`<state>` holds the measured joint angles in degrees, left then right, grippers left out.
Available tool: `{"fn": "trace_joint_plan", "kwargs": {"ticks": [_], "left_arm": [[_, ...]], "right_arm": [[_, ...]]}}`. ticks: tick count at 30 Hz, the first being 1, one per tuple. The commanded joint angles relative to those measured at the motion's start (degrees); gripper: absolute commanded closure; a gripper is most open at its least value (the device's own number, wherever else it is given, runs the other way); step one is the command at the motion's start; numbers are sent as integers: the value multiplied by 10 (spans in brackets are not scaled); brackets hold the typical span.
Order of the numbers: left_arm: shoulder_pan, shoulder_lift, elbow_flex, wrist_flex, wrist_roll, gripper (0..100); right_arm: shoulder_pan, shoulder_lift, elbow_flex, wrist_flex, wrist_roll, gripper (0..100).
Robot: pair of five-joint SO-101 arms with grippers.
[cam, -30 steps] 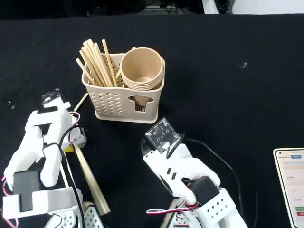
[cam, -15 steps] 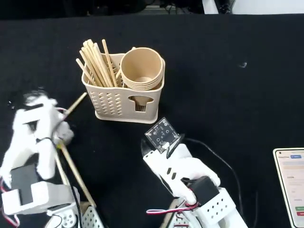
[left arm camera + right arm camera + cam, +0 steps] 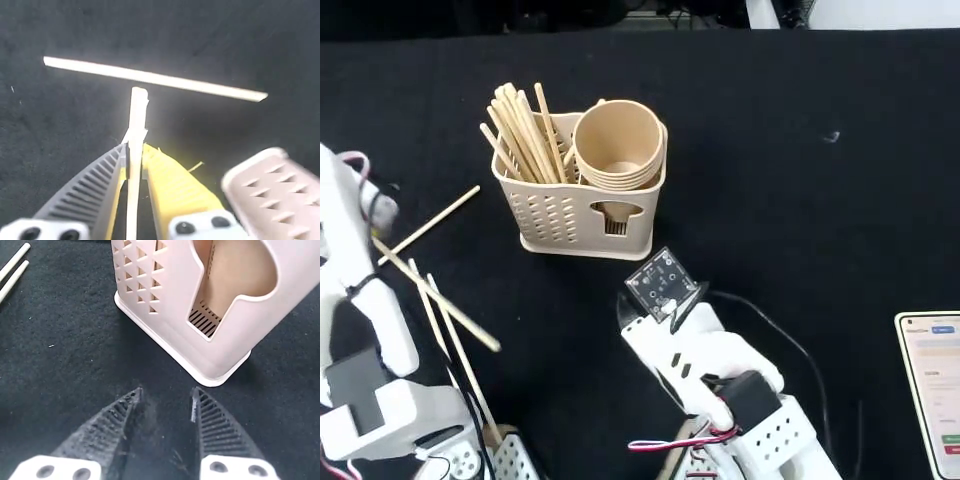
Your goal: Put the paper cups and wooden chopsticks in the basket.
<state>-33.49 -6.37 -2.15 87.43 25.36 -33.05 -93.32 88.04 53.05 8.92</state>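
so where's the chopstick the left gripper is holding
High view: the held chopstick slants at the left of the table, left of the basket, clamped in the left gripper. Its tip points at a loose chopstick lying crosswise.

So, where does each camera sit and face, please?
High view: fixed overhead, looking down on the basket, left arm and right arm.
Left wrist view: left arm, past the left tool gripping a chopstick.
Right wrist view: right arm, past the open right tool at the basket.
High and right wrist views share the basket.
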Motion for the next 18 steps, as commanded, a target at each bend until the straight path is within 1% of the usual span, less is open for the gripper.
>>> {"fn": "trace_joint_plan", "kwargs": {"ticks": [1, 4, 8, 14, 18], "left_arm": [[-6, -30, -141, 63, 7, 970], [-6, -82, -197, 87, 6, 970], [0, -170, -217, 69, 9, 970], [6, -280, -218, -39, 11, 970], [92, -317, -217, -108, 11, 970]], "right_arm": [[4, -9, -2, -1, 5, 850], [4, -9, 0, -3, 5, 850], [4, -9, 1, -3, 5, 850], [4, -9, 1, -3, 5, 850], [4, -9, 2, -3, 5, 850]]}}
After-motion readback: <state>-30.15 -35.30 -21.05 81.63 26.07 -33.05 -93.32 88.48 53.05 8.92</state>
